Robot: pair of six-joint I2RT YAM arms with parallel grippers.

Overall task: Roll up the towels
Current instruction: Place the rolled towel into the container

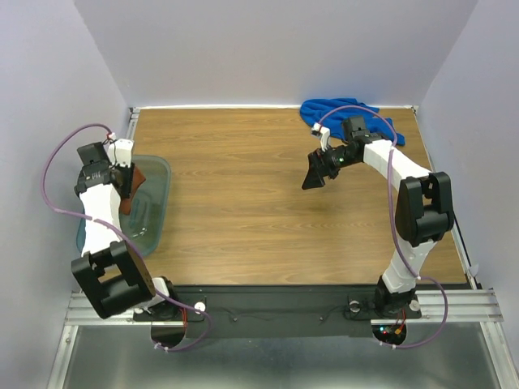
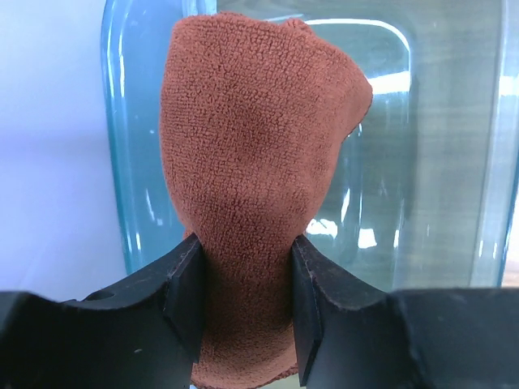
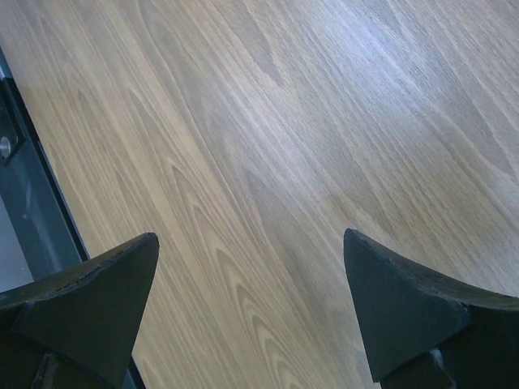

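My left gripper (image 2: 246,304) is shut on the rust-brown towel (image 2: 251,162), a rolled bundle held over the translucent teal bin (image 2: 454,162). In the top view the left gripper (image 1: 128,180) and brown towel (image 1: 135,180) hang over the bin (image 1: 154,212) at the table's left. The bright blue towel (image 1: 324,110) lies crumpled at the far right corner, partly hidden behind my right arm. My right gripper (image 1: 313,177) is open and empty above bare wood right of the table's middle; in the right wrist view (image 3: 251,251) only wood grain shows between its fingers.
The wooden table (image 1: 259,227) is walled by white panels at the back and sides. A black rail (image 1: 284,300) with the arm bases runs along the near edge; it also shows at the left edge of the right wrist view (image 3: 24,194).
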